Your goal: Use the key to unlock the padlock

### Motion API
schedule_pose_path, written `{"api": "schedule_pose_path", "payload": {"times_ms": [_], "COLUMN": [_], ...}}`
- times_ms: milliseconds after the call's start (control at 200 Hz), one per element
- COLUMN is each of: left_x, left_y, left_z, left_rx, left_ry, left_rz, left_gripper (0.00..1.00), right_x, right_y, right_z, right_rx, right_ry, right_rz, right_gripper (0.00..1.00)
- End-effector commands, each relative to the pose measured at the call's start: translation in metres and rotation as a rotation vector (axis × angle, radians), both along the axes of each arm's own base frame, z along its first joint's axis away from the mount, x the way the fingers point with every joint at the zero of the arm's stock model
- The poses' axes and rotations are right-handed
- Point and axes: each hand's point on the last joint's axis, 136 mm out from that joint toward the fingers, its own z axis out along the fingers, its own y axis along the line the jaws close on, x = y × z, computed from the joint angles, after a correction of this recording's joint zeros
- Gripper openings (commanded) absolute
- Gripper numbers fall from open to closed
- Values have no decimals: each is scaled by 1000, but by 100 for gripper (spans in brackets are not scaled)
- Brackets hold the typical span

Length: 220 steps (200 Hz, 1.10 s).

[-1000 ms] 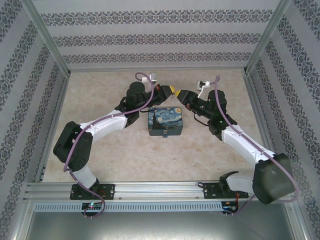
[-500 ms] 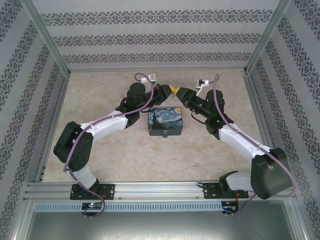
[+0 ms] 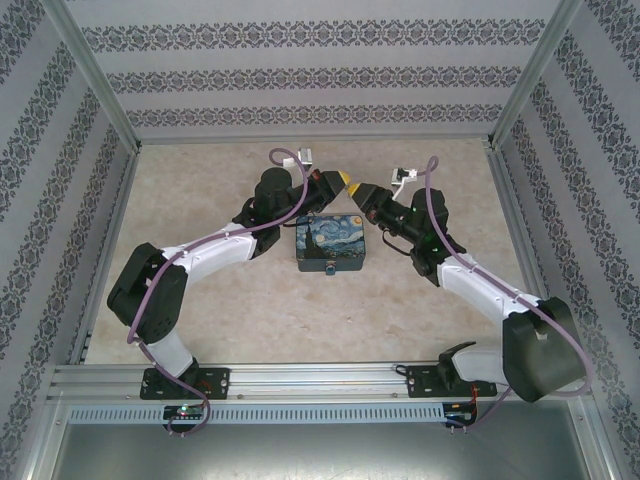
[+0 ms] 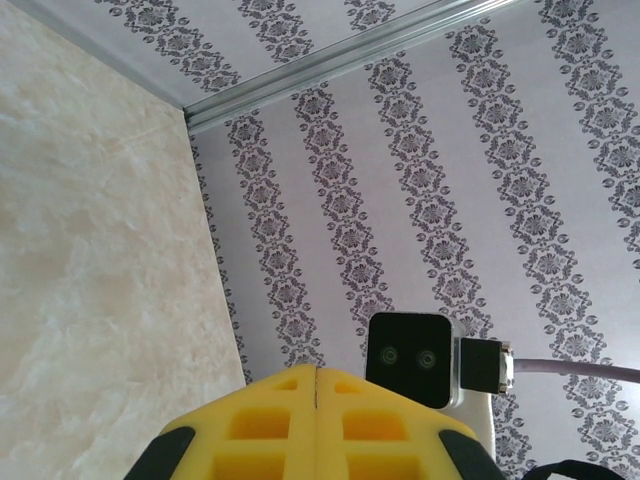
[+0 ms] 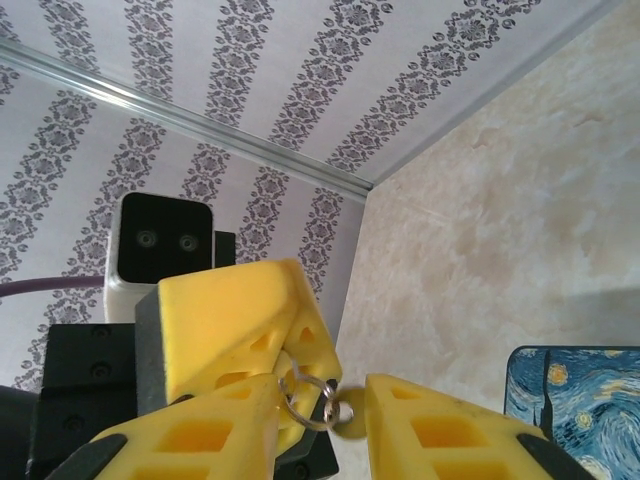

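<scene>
Marbled table (image 3: 200, 200) from above: left hand (image 3: 345, 181) and right hand (image 3: 358, 190) sit tip to tip beyond the starry box (image 3: 332, 245). Left wrist: its yellow fingers (image 4: 260, 425) are pressed together. Right wrist: fingers apart, silvery rings (image 5: 312, 403) between them at the left hand's tip; key or padlock, can't tell.

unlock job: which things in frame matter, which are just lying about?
In play:
- silvery metal rings, lock or key part, cannot tell which
- left fingers, shut, rings at their tip
- right fingers, apart, rings in the gap

Lying about:
- starry-night box, on the table just near of both grippers
</scene>
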Motion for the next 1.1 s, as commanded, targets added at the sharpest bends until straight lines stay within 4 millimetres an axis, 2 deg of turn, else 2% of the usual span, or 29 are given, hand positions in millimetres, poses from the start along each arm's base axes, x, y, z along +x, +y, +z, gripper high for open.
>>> {"api": "schedule_pose_path", "payload": {"times_ms": [0,425,555,734,814,864,944,989,1029,1094], "left_x": [-3,-9,-9,-9,-9,-9,-7,-5,-2,2], "left_y": [-4,-12,-12,-14,-15,-14,-8,-2,4,12], "left_z": [11,10,9,7,8,8,9,9,7,6], "left_rx": [-46,-39,-38,-35,-33,-25,-6,4,13,24], "left_ry": [-31,-28,-25,-19,-19,-18,-12,-10,-3,9], "left_rz": [-6,-21,-18,-25,-28,-32,-23,-12,-4,0], "left_gripper": [0,0,0,0,0,11,41,53,60,62], "right_x": [-4,3,3,2,1,1,1,1,0,-1], "right_y": [-1,6,8,9,8,7,3,1,-1,-3], "right_z": [15,22,23,23,20,18,11,7,5,3], "right_rx": [25,49,53,58,56,53,49,50,49,48], "right_ry": [-49,-56,-56,-55,-49,-40,-24,-14,-10,-6], "right_rz": [-5,9,15,20,21,17,8,2,-1,-4], "right_gripper": [28,26,19,0,0,0,0,0,0,0]}}
